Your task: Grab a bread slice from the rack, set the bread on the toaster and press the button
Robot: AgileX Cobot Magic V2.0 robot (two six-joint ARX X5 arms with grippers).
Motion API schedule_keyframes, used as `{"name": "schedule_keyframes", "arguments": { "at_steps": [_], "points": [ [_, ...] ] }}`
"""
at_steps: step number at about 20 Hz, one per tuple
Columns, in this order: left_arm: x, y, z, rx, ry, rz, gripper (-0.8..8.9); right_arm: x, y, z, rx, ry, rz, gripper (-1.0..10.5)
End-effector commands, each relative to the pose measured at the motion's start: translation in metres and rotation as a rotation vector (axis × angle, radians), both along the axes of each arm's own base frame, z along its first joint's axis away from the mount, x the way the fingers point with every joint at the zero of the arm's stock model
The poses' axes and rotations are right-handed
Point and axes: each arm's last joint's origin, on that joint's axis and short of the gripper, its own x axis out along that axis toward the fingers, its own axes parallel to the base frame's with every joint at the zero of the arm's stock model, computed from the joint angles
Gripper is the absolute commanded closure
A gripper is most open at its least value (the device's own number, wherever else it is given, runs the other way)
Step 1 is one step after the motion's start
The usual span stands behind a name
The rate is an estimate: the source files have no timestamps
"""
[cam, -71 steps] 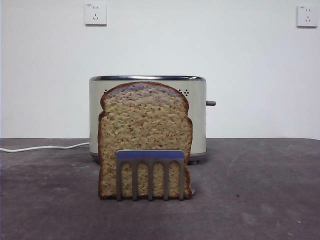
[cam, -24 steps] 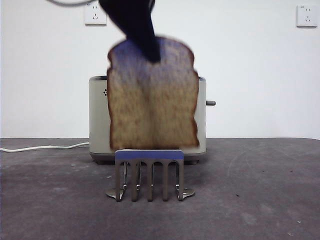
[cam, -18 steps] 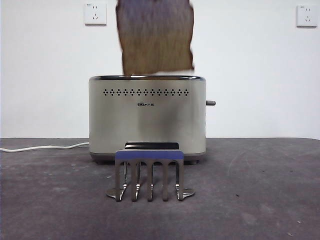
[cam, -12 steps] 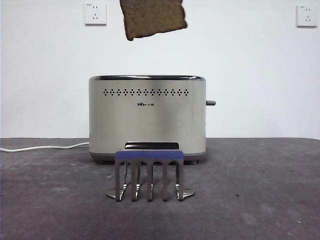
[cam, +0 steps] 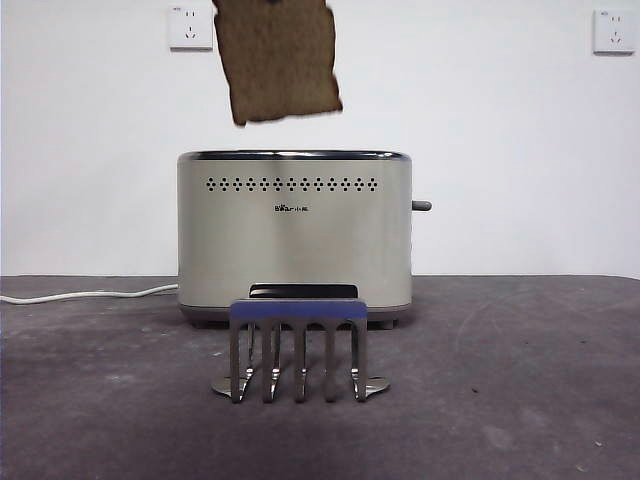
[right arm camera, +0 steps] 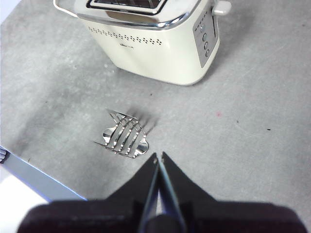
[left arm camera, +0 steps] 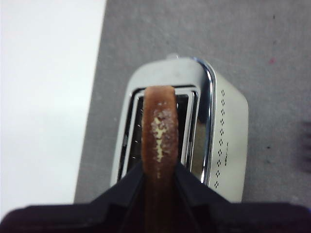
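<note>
— Lower now than half a second ago?
— Yes. Above the toaster (cam: pixel 295 235), the slice of bread (cam: pixel 277 62) hangs clamped in the left gripper (left arm camera: pixel 159 182).
— And the right gripper (right arm camera: pixel 159 158)?
— Pinched together, high above the rack (cam: pixel 299 348) fronting the toaster.

The black right gripper (right arm camera: pixel 159 156), jaws pressed together, hangs over the grey desk (right arm camera: pixel 252 136). The small shiny metal rack (right arm camera: pixel 124 137) stands near the cream boxy toaster (right arm camera: pixel 155 43).
</note>
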Motion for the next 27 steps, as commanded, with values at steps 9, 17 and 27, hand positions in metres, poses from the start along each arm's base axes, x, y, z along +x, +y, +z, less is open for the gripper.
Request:
{"name": "schedule_keyframes", "arguments": {
  "at_steps": [9, 17, 27],
  "points": [
    [0.033, -0.007, -0.033, 0.072, 0.052, -0.052, 8.23, 0.001, 0.0, 0.0, -0.009, -0.012, 0.014, 9.6],
    [0.05, -0.013, -0.051, 0.078, 0.081, -0.067, 8.23, 0.007, 0.001, -0.003, -0.01, 0.01, 0.014, 9.6],
    [0.079, -0.02, -0.066, -0.011, 0.04, 0.01, 6.48, 0.009, 0.001, -0.003, -0.012, 0.014, 0.016, 9.6]
  ]
}}
